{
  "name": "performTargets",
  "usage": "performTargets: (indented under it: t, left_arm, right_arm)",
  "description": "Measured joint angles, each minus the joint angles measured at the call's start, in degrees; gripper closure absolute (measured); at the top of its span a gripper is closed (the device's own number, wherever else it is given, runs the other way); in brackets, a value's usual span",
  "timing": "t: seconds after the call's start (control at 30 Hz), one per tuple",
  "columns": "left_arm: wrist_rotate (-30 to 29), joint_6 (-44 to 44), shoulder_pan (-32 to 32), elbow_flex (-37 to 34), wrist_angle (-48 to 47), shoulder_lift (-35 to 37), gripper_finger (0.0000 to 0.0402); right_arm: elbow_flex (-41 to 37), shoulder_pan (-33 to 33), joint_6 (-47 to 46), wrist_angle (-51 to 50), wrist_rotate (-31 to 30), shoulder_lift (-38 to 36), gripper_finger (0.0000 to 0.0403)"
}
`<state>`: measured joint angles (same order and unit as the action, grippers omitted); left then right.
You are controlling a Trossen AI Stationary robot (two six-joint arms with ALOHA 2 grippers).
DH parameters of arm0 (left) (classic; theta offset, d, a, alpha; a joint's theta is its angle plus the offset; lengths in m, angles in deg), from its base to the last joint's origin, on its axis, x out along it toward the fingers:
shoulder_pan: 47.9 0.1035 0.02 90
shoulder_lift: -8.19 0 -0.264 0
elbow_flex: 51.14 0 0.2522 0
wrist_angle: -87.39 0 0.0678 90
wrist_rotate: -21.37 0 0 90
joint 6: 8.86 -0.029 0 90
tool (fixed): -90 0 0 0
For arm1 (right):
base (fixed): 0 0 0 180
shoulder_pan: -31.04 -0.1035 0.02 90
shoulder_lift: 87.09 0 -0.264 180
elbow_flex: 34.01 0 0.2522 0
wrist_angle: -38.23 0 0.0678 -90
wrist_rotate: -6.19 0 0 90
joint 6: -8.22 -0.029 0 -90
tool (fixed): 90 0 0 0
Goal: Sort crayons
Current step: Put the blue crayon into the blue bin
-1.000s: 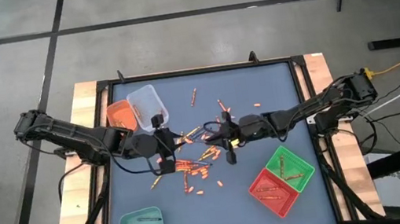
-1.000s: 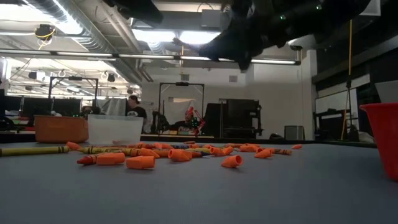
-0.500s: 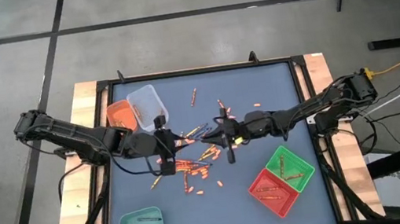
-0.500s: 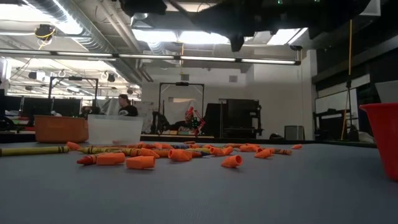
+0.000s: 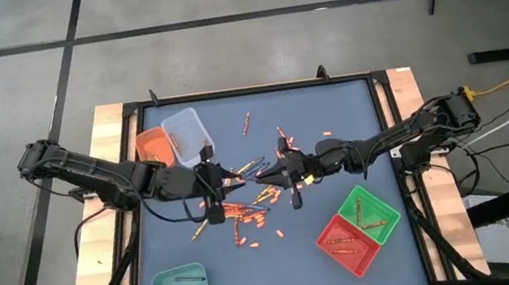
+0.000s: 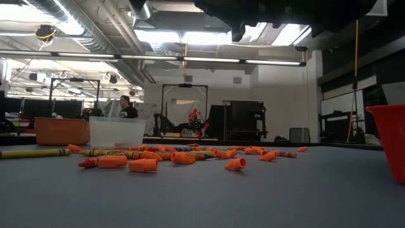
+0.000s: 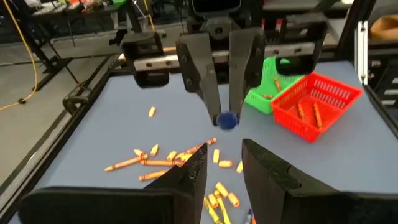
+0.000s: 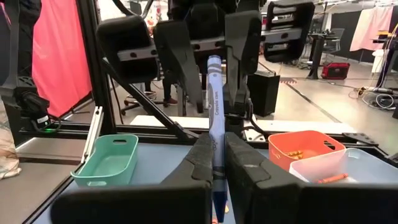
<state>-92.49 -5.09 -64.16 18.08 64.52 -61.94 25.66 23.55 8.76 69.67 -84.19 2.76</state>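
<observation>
Crayons (image 5: 245, 215) litter the counter (image 5: 352, 118); right tool (image 8: 216, 163) pinches a blue crayon (image 8: 214, 106), offering it toward the left tool's (image 7: 222, 163) half-open fingers, which should close next.

Two slim black jointed arms, left arm (image 5: 88, 177) and right arm (image 5: 415, 131), trailing black cables, each ending in two flat, dark, tapered fingers (image 7: 202, 71).
</observation>
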Motion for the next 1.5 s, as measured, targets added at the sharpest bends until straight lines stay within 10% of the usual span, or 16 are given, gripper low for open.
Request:
performTargets:
  t: [1.5]
  left_arm:
    - [0.96,-2.93,0.00,0.00,5.29,0.00,0.0389]
  right_arm:
    - [0.00,0.00,0.11,0.03,0.04,0.00,0.0384]
